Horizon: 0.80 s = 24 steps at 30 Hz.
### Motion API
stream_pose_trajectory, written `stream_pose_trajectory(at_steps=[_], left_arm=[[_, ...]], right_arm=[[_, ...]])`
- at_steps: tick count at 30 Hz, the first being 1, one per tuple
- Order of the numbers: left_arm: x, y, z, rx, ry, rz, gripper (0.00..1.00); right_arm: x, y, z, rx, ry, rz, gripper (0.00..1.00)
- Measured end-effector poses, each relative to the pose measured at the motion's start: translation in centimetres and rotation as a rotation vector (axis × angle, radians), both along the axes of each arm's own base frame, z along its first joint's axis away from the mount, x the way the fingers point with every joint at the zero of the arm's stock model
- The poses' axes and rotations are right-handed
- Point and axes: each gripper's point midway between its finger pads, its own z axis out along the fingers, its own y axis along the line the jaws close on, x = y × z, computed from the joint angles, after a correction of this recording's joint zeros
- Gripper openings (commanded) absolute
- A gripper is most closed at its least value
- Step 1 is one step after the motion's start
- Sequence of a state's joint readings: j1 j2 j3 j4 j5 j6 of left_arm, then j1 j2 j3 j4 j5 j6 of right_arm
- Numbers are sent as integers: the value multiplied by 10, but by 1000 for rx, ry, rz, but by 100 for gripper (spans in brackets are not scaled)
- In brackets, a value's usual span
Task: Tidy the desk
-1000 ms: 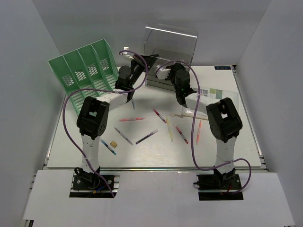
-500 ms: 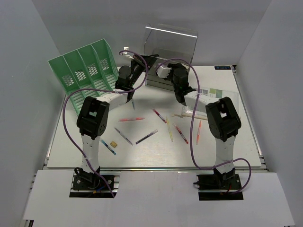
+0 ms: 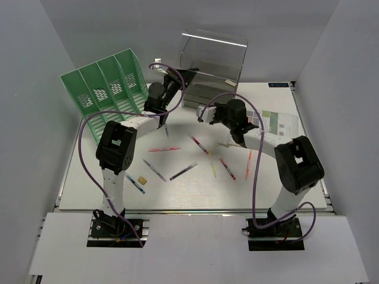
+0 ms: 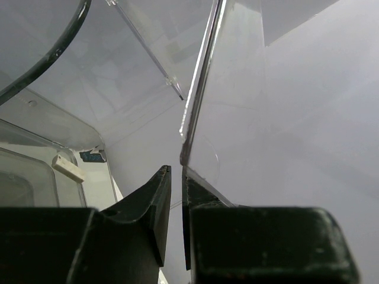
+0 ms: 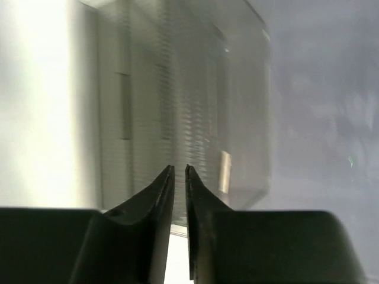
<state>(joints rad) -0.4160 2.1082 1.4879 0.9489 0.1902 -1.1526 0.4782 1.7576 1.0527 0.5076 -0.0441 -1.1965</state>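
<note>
worktop [image 3: 106, 177] is rigid and fixed, spreading in front of the clear drawer box [image 3: 213, 59]; loose pens [image 3: 183, 171] look light and slick, so pinch mid-barrel; left end effector [image 4: 175, 177] clamps the box's thin wall, right end effector [image 5: 179, 177] nearly closed, empty.

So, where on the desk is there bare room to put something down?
Bare: the near strip of the desk between the pens and the front edge, and the left side below the green rack. Crowded: the middle, with scattered pens, and the back by the clear box.
</note>
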Motion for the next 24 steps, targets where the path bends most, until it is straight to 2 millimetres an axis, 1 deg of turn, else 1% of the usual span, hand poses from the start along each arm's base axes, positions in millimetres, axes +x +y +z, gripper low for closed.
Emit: stream_pose_trajectory(at_steps=[3,7,11,12,13,14,15,17,19,22,24], left_arm=[[0,0,0,0,0,1,24],[1,0,0,-1,1,4,24],[1,1,0,-2,1,7,24],[1,1,0,-2,1,7,24],[1,1,0,-2,1,7,24],[1,1,0,-2,1,7,24],[1,1,0,-2,2,7,24],[1,1,-1,-1,4,7,24],[1,1,-1,0,6,7,24],[1,1,-2,1,7,9,24],[2,1,-2,0,9,11,24]], right_arm=[[-23,9,-9,-23,57,109,0],[-53,17,-14,-37,152,224,0],[-90,22,-22,-41,296,334,0],[-98,22,-24,-38,327,349,3],[-102,21,-26,-30,351,348,4],[-105,21,-27,-18,360,342,5],[-108,20,-27,-3,365,334,7],[-111,14,-28,22,378,301,8],[-109,11,-22,48,381,270,7],[-94,10,4,98,355,210,5],[-80,9,30,135,299,170,4]])
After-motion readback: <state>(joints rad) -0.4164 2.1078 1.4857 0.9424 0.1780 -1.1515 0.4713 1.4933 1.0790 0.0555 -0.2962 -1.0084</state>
